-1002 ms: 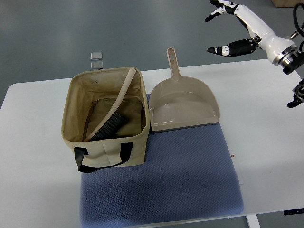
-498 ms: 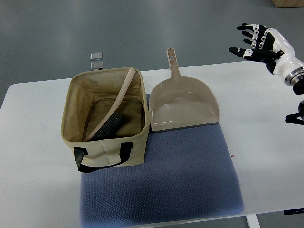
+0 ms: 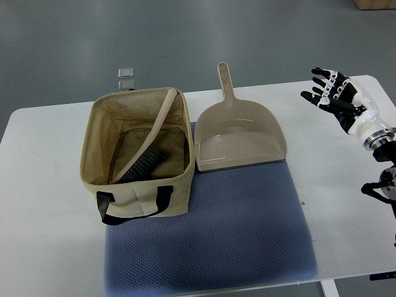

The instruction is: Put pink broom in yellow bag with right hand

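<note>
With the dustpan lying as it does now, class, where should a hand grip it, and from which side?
Probably the dustpan by its slim handle, from above at the table's far edge: the handle points away from the bag with free space around it. The wide scoop looks too broad to close fingers around.

Single top view, steep downward look from robot's side onto table (image 3: 49,185)

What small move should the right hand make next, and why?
Probably just settle at rest beside the table edge. The broom already lies inside the bag, handle leaning on its rim, and the right hand is open, empty, far from both.
</note>
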Tool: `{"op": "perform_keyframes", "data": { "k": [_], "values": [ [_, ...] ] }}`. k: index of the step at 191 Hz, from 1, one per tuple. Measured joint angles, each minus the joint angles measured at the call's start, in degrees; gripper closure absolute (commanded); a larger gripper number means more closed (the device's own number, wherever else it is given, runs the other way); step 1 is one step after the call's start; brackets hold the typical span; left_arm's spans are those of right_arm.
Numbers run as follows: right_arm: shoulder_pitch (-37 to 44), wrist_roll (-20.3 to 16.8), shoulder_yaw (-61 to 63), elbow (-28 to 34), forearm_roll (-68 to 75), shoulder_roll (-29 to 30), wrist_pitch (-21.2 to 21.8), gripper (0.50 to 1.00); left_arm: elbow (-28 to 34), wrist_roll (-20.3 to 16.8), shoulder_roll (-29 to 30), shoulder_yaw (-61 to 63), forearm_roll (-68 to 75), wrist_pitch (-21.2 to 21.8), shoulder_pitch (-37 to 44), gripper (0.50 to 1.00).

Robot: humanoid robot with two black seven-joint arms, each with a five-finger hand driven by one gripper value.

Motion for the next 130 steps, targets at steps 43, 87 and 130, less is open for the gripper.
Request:
{"op": "perform_keyframes", "data": {
  "k": [43, 87, 130],
  "values": [
    [-2.38, 6.76, -0.55, -0.49, 0.12, 2.45, -0.01, 0.576, 0.0, 0.0, 0.0, 0.0, 0.0, 0.0, 0.01, 0.5],
    [-3.96, 15.45, -2.53, -2.82, 0.12, 3.83, 0.05, 0.572, 0.0, 0.02, 0.0, 0.0, 0.0, 0.0, 0.0, 0.5],
    [-4.16, 17.79, -5.45, -5.82, 0.38, 4.43, 0.25, 0.572, 0.0, 0.02, 0.0, 0.0, 0.0, 0.0, 0.0, 0.5]
  ]
}}
